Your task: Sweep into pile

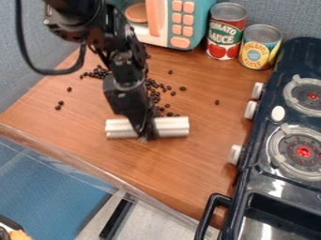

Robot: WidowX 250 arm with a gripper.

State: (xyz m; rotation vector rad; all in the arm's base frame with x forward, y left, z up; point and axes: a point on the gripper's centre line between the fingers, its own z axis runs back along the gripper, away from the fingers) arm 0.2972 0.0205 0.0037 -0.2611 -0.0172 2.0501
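The fingers [145, 133] pinch the ribbed white bar [172, 127] at its middle, over the wooden surface [188, 164], its long axis running roughly 9 to 3 o'clock, most dark beans [153, 87] between 11 and 1 o'clock, so its 12-o'clock side should do the gathering.

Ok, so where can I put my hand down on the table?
The biggest bare patch of the table lies between the white block and the stove, reaching down to the near edge. A smaller one is left of the block. It's crowded behind the block, where the dark beans are scattered and the arm hangs over them.
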